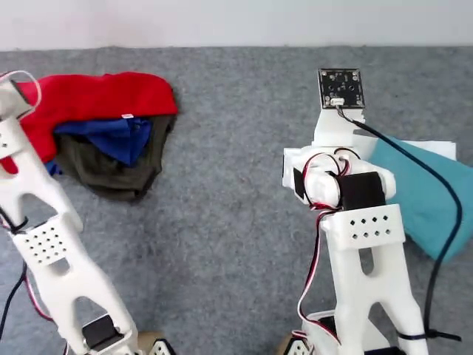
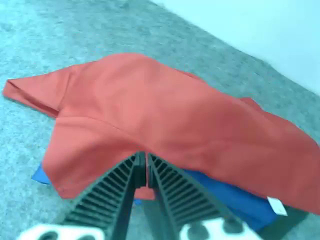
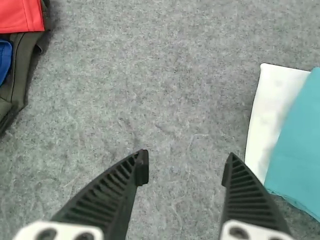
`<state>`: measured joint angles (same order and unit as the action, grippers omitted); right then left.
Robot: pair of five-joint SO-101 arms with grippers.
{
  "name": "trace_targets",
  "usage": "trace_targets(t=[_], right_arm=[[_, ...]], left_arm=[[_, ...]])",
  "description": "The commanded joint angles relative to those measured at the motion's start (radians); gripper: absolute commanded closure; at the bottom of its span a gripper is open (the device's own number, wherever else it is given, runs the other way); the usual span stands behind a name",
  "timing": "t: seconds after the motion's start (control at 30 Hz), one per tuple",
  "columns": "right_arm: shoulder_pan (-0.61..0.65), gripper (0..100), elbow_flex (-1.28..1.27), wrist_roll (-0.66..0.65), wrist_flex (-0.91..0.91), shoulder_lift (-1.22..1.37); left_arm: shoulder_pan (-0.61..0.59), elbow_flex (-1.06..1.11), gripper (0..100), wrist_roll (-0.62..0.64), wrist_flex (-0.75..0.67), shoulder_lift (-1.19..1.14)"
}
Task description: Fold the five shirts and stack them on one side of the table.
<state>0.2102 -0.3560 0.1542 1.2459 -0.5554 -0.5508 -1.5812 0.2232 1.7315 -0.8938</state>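
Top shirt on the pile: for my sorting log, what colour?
The top shirt is red, best seen in the left wrist view.

1. The table has a grey, felt-like top that runs back to a pale wall.
2. A red shirt lies crumpled at the far left of the table, spread partly on the grey surface.
3. A blue shirt is tucked under the red shirt's near edge, with one corner on the table.
4. A dark olive shirt lies below both, sticking out from the red shirt on its near side.
5. Well apart from the red shirt, across the table, a white shirt lies flat.
6. A teal shirt lies on the white shirt and overlaps onto the table.
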Motion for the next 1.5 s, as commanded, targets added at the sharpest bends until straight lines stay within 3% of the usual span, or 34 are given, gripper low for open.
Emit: trace_targets(t=[0.0,0.2,0.43,0.5,0.6,0.67,0.97,1.13,1.27,1.37,1.47], right_arm=[[-0.004,76.4,0.037,0.003,-0.013,-0.002],[-0.002,76.4,0.037,0.003,-0.013,-0.002],[-0.001,76.4,0.0,0.003,-0.024,-0.002],[0.002,76.4,-0.028,0.003,-0.025,-0.002],[-0.002,76.4,-0.04,0.003,-0.024,-0.002],[-0.002,76.4,-0.04,0.003,-0.024,-0.002],[-0.002,76.4,-0.043,0.003,-0.039,-0.002],[-0.002,76.4,-0.043,0.003,-0.044,-0.002],[-0.002,76.4,-0.043,0.003,-0.045,-0.002],[-0.002,76.4,-0.043,0.003,-0.045,-0.002],[-0.002,76.4,-0.043,0.003,-0.045,-0.002]], left_arm=[[-0.011,0.008,98,-0.015,0.014,0.058],[-0.147,0.137,79,-0.008,-0.118,-0.097],[-0.249,0.183,79,-0.006,-0.35,-0.43],[-0.245,0.122,84,-0.006,-0.336,-0.47],[-0.23,0.001,100,-0.009,-0.252,-0.474],[-0.218,-0.107,99,-0.008,-0.175,-0.474],[-0.13,-0.099,99,-0.008,0.018,-0.129],[-0.04,-0.096,99,-0.006,0.026,0.094],[0.1,-0.094,99,-0.006,0.028,0.284],[0.285,-0.027,99,-0.006,0.029,0.431],[0.571,0.179,99,-0.011,0.028,0.623]])
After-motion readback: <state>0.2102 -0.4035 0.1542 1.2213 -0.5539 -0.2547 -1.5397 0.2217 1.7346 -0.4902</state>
